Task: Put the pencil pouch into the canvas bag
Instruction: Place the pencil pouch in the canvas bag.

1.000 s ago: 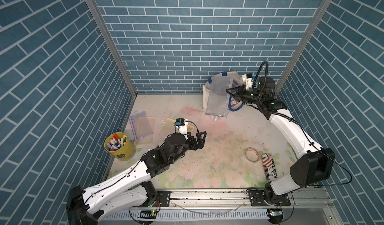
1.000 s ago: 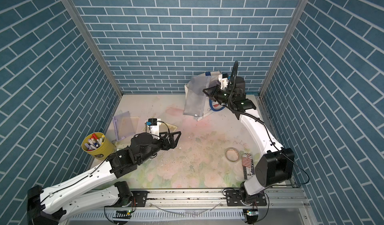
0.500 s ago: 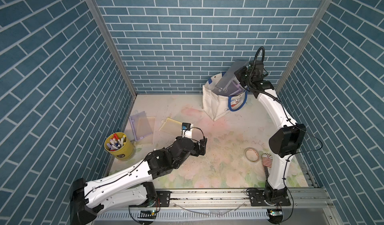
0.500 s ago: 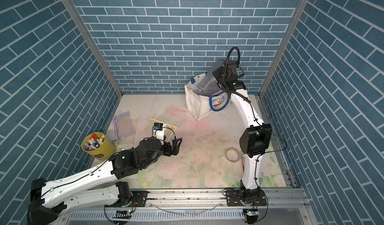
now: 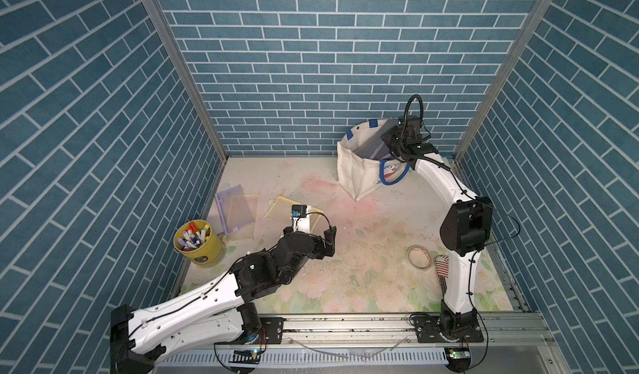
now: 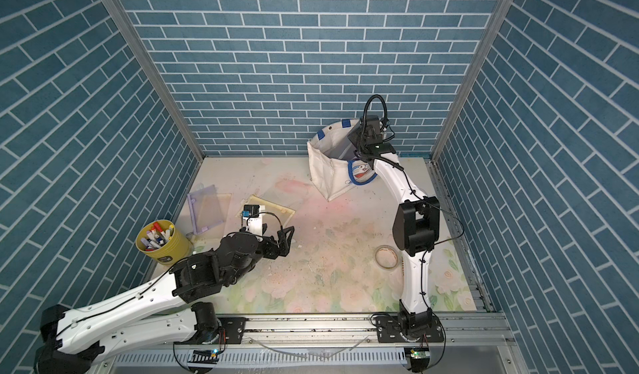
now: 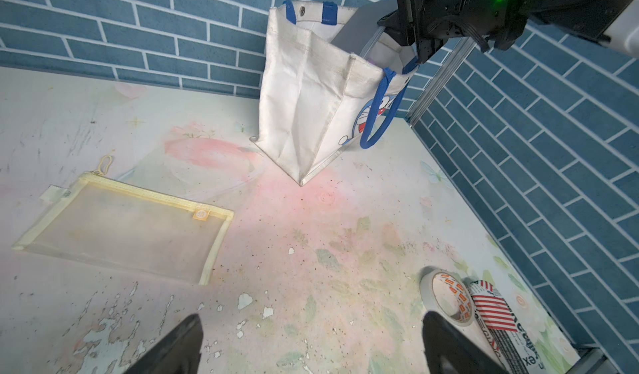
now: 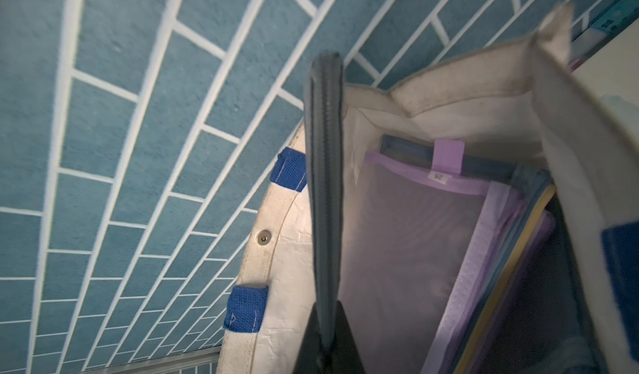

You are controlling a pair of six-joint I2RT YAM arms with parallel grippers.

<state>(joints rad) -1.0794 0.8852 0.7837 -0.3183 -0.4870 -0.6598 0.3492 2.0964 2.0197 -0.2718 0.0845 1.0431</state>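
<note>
Pinching the pencil pouch (image 7: 363, 23) over the canvas bag (image 7: 304, 106), right claw (image 7: 389, 26) looks partly obscured.

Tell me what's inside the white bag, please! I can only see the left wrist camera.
Observer: The right wrist view looks into the canvas bag and shows a purple mesh pouch already in there.
Operator: Is the gripper up there squeezing the grey one?
Observer: Yes, the right gripper is shut on the grey pouch, along its zipper edge.
Operator: Are more pouches lying around besides the yellow one?
Observer: A purple pouch lies flat near a yellow cup of markers in both top views.
</note>
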